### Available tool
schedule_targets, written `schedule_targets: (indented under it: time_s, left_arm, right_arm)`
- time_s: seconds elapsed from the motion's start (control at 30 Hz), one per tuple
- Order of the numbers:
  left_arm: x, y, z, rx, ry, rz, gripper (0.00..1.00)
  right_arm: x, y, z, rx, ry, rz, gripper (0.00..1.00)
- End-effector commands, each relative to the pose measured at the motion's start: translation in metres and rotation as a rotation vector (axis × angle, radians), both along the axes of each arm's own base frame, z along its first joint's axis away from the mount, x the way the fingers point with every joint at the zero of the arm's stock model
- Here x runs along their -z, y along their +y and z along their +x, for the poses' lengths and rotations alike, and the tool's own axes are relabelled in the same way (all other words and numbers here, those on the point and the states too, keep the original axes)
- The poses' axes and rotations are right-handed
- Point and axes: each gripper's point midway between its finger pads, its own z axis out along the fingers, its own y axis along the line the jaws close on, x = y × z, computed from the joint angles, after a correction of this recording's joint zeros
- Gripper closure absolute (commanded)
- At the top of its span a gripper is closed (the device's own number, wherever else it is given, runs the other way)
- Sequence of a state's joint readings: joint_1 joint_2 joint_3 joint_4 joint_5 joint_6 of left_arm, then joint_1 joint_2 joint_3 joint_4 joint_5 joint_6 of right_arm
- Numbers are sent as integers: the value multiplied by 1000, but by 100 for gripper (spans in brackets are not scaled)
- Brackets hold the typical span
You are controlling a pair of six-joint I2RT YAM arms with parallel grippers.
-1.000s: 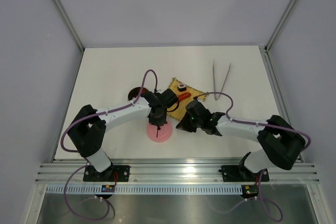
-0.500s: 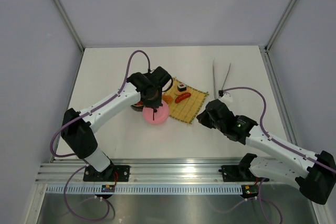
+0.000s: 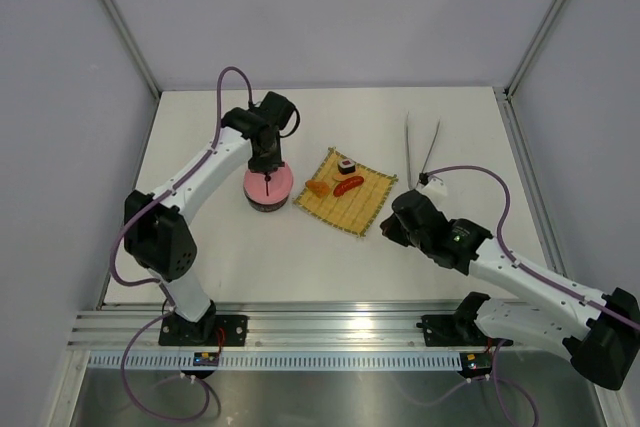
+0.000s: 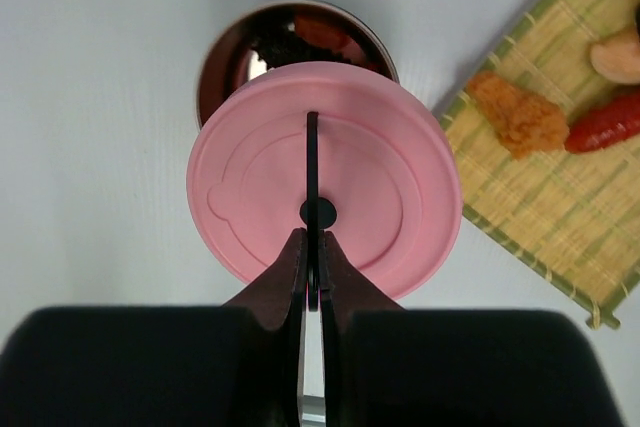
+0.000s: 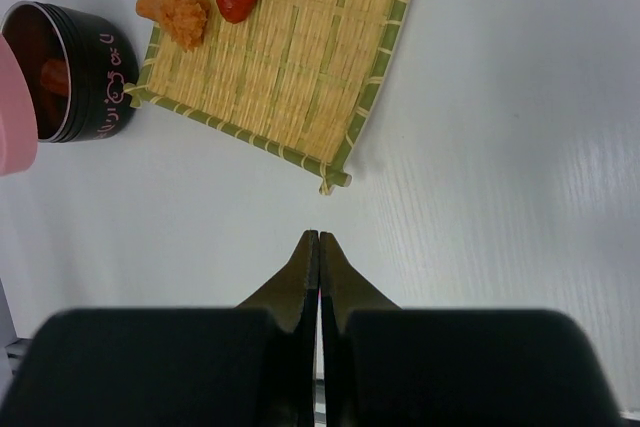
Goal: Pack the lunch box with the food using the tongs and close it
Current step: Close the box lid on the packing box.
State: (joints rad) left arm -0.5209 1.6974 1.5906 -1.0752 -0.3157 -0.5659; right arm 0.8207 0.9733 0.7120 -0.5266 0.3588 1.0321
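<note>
My left gripper (image 4: 312,237) is shut on the thin black tab standing up from the pink lid (image 4: 325,192). The lid hangs over the lunch box (image 4: 225,47) and covers most of its opening, with red and dark food showing at the uncovered far rim. From above, the lid (image 3: 268,184) hides nearly all of the lunch box (image 3: 266,205). A sausage (image 3: 349,185), an orange chunk (image 3: 318,188) and a sushi roll (image 3: 346,164) lie on the mat. The tongs (image 3: 420,150) lie at the back right. My right gripper (image 5: 318,234) is shut and holds nothing, just off the mat's near corner.
The yellow bamboo mat (image 3: 352,209) lies between the lunch box and my right gripper (image 3: 385,229). In the right wrist view the dark lunch box (image 5: 80,72) stands left of the mat (image 5: 300,57). Metal frame posts rise at the table's back corners.
My left arm has carried the pink lid from the table's front middle back and left until it sits over the lunch box. My right arm has drawn back to the right of the mat.
</note>
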Motion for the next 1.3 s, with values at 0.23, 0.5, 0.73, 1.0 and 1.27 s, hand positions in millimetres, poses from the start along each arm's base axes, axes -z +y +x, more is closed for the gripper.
schedule_targets:
  time_s: [0.23, 0.5, 0.73, 1.0, 1.27]
  left_arm:
    - [-3, 5, 51, -27, -79, 35, 100]
    - [13, 19, 56, -54, -37, 48, 100]
    - [28, 22, 53, -55, -7, 43, 100]
    - [42, 23, 48, -43, 41, 62, 100]
    - [53, 20, 44, -30, 83, 42, 100]
  right_arm:
    - [-16, -5, 12, 42, -36, -29, 100]
    - [-14, -5, 12, 45, -30, -36, 100]
    - [-11, -3, 14, 42, -23, -41, 100]
    - [-10, -3, 13, 43, -19, -40, 100]
    - [-10, -2, 14, 42, -19, -45, 100]
